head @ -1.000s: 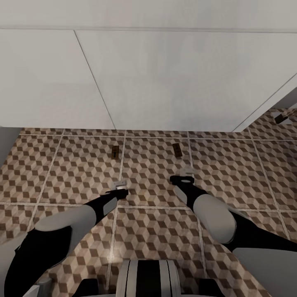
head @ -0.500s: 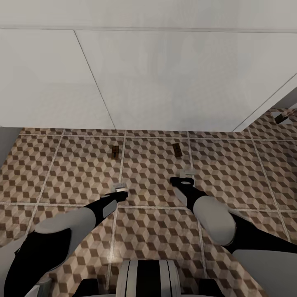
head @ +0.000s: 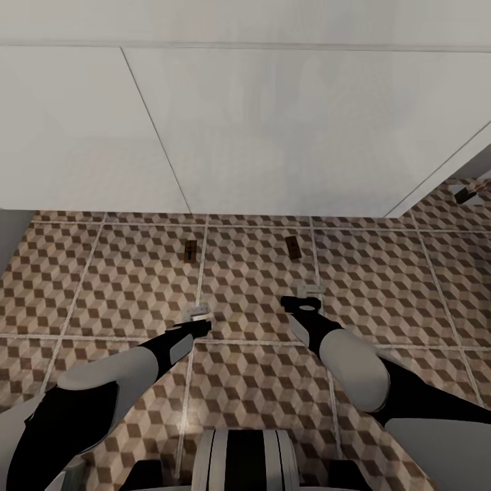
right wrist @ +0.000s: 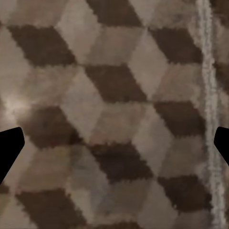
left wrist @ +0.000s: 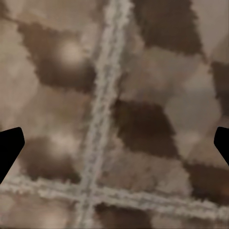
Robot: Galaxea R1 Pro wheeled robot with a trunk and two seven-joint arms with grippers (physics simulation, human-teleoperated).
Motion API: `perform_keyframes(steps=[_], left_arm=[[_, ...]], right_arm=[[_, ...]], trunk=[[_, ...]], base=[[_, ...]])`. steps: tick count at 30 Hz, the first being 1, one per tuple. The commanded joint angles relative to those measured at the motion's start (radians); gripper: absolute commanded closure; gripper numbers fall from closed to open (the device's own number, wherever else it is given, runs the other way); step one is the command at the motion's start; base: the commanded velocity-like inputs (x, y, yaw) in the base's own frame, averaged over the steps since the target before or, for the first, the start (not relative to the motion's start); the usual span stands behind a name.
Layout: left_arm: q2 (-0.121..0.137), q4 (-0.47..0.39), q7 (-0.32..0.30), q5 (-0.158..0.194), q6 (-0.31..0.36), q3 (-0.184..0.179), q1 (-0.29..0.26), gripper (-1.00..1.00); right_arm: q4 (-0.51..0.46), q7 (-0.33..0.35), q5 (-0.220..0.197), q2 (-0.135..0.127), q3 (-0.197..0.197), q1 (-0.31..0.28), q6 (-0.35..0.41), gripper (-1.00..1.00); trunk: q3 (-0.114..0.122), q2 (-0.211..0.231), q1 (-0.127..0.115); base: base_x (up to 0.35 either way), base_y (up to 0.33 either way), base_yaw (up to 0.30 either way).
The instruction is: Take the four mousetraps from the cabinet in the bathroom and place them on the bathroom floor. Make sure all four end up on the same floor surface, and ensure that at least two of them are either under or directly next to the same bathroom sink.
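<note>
Two mousetraps lie flat on the bathroom floor just in front of the sink: the left mousetrap and the right mousetrap. My left gripper hovers low over the tiles, a short way nearer me than the left mousetrap. My right gripper sits likewise behind the right one. Both stand open with nothing held. In the left wrist view the left gripper frames bare tile and grout lines. In the right wrist view the right gripper frames cube-patterned tile.
The sink's white flat fronts span the upper part of the head view and overhang the floor. A small brown object lies on the tiles past the sink's right end, too small to identify. A grey surface shows at the left edge.
Both grippers have drawn back slightly toward me, away from the two mousetraps. The mousetraps have not moved.
</note>
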Motion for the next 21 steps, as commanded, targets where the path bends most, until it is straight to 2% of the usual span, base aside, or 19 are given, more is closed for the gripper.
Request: perform_keyframes(steps=[1,21], left_arm=[[0.001,-0.002,0.006,0.006,0.000,-0.008,-0.001,-1.00],[0.003,-0.001,0.006,0.006,0.000,-0.008,0.000,-1.00]], right_arm=[[0.001,-0.003,0.010,0.000,-0.008,0.000,-0.004,-1.00],[0.001,-0.003,0.023,0.000,-0.008,0.002,-0.020,-1.00]], trunk=[[-0.002,0.000,0.000],[-0.011,0.000,0.000]], base=[[0.000,0.000,0.000],[0.000,0.000,0.000]])
